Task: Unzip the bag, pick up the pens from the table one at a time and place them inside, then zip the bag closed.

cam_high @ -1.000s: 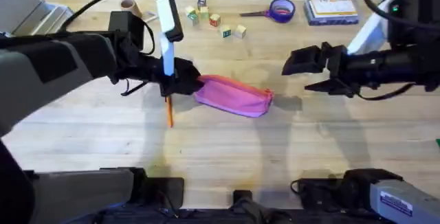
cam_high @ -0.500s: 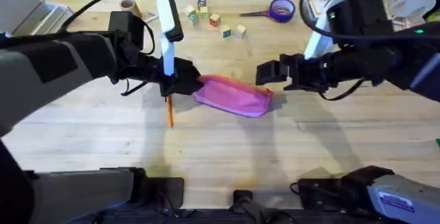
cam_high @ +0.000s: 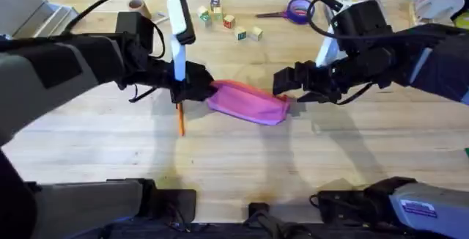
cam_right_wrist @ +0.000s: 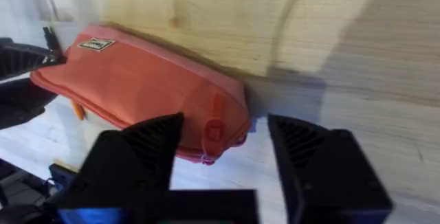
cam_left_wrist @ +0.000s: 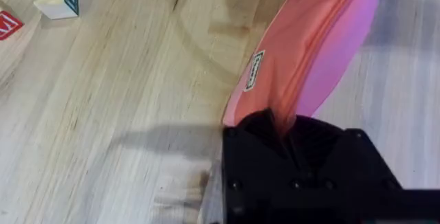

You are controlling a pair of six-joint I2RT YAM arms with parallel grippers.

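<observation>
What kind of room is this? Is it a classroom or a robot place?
Probably a robot lab or workshop, not a classroom. Two robot arms work over a big wooden table with a pink bag between them. Along the far edge sit practice props: small toy blocks and purple scissors.

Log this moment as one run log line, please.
stage: unzip not begun | left gripper: shut on pink pouch end | right gripper: open at zip end | orange pen: on table
</observation>
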